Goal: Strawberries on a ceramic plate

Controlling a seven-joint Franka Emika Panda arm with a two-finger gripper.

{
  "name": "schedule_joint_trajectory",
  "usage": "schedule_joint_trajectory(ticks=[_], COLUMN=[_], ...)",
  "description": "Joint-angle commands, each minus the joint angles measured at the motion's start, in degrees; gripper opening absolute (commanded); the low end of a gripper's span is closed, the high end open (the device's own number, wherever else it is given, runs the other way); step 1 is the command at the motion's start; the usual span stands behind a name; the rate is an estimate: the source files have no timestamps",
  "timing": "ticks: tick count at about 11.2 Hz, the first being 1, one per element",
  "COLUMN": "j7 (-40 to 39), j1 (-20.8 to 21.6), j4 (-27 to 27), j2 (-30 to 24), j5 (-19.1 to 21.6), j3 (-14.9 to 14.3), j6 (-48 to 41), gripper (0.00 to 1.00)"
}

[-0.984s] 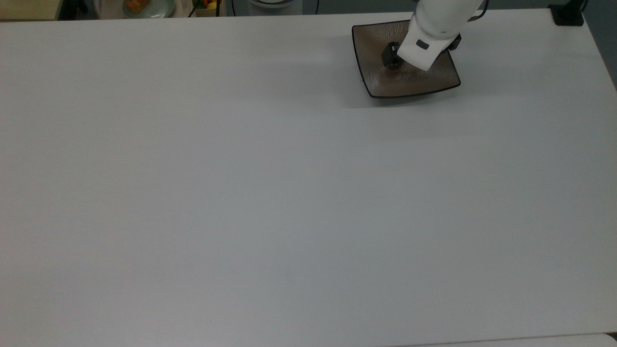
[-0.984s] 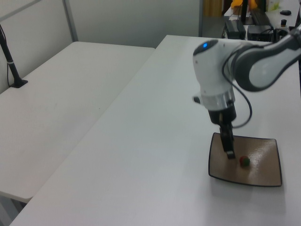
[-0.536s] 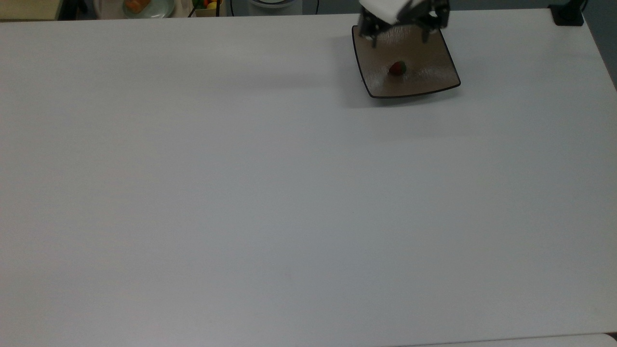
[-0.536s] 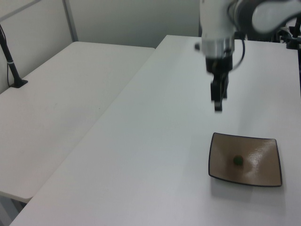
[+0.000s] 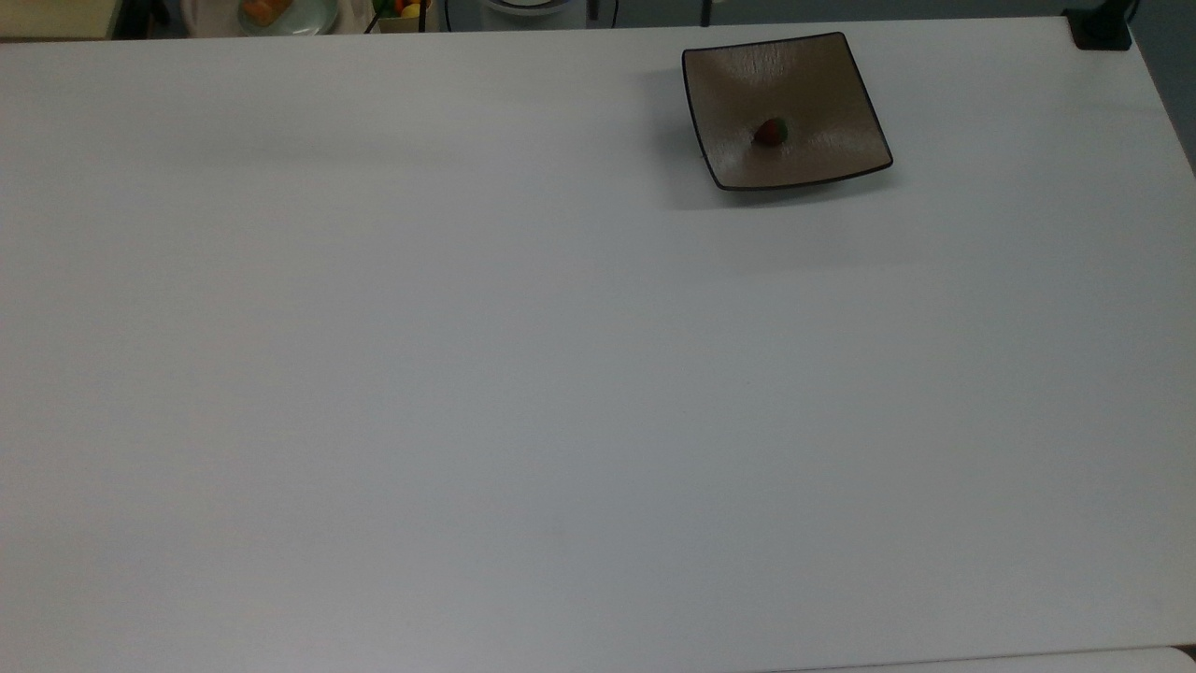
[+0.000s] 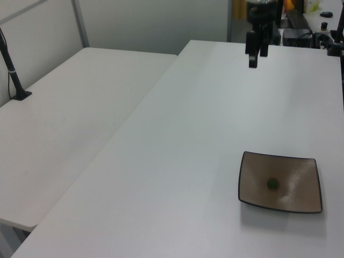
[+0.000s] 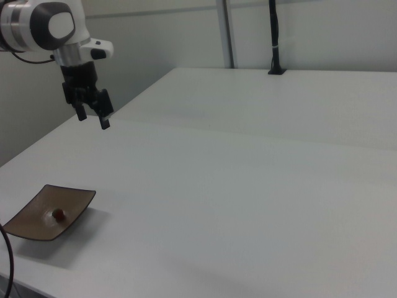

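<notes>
One strawberry (image 5: 770,132) lies on the one ceramic plate (image 5: 822,84), near the middle of the dish and a little toward the lower part of it in the top view. In the left view the strawberry (image 6: 273,183) shows mostly its green cap, sitting in the hollow of the plate (image 6: 301,177); in the right view it is a small red dot (image 7: 58,214) on the plate (image 7: 31,220).

The plate rests flat on the white table (image 5: 561,374), close to the upper edge in the top view. It is square, brown-taupe, with a thin dark rim and four upturned corners.

My gripper (image 7: 92,115) hangs in the air well above the table and well apart from the plate, holding nothing. In the right view my two fingers (image 7: 105,121) point down with a clear gap between them, so they are spread. In the left view the gripper (image 6: 257,54) is near the top of the picture, above the far part of the table.

A second white table (image 6: 70,107) stands beside mine on the left view's left, with one dark post (image 6: 12,70) clamped at its edge.
</notes>
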Motion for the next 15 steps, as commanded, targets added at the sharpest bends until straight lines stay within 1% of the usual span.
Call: schedule_joint_trajectory(ticks=[1, 3, 6, 7, 8, 15], j7=[-7.8, -14.1, -14.6, -14.6, -14.6, -13.8], j1=[-2.2, -2.7, -3.1, -3.5, -3.4, -3.4], j4=[-1.8, -3.8, -5.4, -5.4, -5.4, -4.7], j2=[-2.3, -2.8, -2.3, -2.4, -2.4, -0.7], j5=[-0.5, -0.4, -0.5, -0.5, -0.5, -0.4], j3=[-0.2, -0.6, -0.7, -1.4, -1.8, -1.8], j6=[0.4, 5.1, 14.8, 16.1, 15.5, 15.2], gripper=[1.0, 1.0, 1.0, 1.0, 1.0, 1.0])
